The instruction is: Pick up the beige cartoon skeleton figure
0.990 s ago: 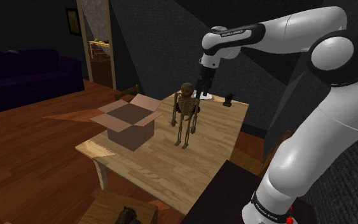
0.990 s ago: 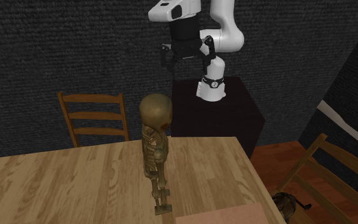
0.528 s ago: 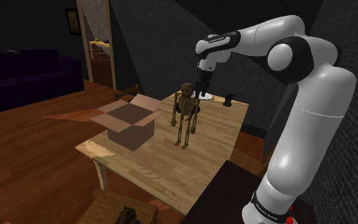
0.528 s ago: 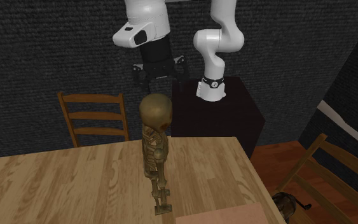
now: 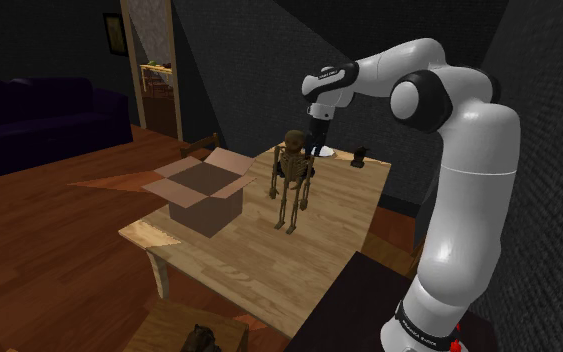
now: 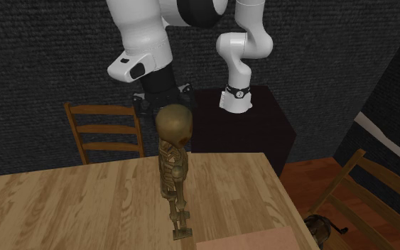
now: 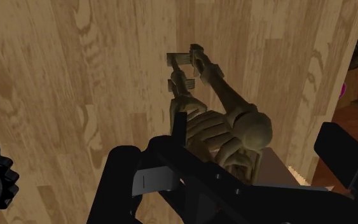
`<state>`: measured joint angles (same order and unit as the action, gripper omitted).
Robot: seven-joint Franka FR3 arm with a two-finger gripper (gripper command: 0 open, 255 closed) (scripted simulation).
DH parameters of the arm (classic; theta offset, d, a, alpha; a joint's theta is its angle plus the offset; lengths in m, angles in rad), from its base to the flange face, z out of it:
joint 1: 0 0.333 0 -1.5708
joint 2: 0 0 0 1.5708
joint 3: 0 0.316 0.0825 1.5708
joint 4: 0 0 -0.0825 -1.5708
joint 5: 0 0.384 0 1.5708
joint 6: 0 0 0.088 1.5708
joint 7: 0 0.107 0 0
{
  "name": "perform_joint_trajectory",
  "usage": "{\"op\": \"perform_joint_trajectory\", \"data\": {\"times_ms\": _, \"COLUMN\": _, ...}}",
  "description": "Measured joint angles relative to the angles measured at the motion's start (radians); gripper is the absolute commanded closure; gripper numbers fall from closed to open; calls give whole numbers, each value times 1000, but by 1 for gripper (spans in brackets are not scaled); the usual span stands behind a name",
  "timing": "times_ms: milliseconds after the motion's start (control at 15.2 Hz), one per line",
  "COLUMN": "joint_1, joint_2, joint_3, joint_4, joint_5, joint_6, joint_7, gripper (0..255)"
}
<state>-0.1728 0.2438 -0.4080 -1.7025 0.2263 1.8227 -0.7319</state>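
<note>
End effector (image 5: 318,145), fingers apart, has swung lower and closer to the head of the skeleton figure (image 5: 291,182).

The wooden table (image 5: 239,265) carries an open cardboard box (image 5: 204,195) near its edge on the shoulder view's left, with the flaps spread out. Just beside the box, about the middle of the table, the skeleton figure (image 5: 291,180) stands upright, brownish with a darker skull. The white arm (image 5: 469,180) rises from the dark stand (image 5: 354,305) at the lower right and bends over to the left. Its black gripper (image 5: 317,143) hangs close behind the skull, pointing down. A small dark object (image 5: 361,156) sits by the table's far corner. Beyond the table are a dark sofa (image 5: 39,120) and a lit doorway (image 5: 154,80).
</note>
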Motion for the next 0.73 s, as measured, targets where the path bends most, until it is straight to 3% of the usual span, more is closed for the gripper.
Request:
{"op": "perform_joint_trajectory", "data": {"times_ms": 198, "joint_1": 1, "joint_2": 5, "joint_3": 2, "joint_4": -29, "joint_5": 4, "joint_6": 33, "joint_7": -5, "gripper": 0}}
{"op": "perform_joint_trajectory", "data": {"times_ms": 264, "joint_1": 1, "joint_2": 8, "joint_3": 2, "joint_4": -32, "joint_5": 5, "joint_6": 38, "joint_7": -6, "gripper": 255}}
{"op": "perform_joint_trajectory", "data": {"times_ms": 726, "joint_1": 2, "joint_2": 10, "joint_3": 3, "joint_4": -34, "joint_5": 6, "joint_6": 46, "joint_7": -6, "gripper": 255}}
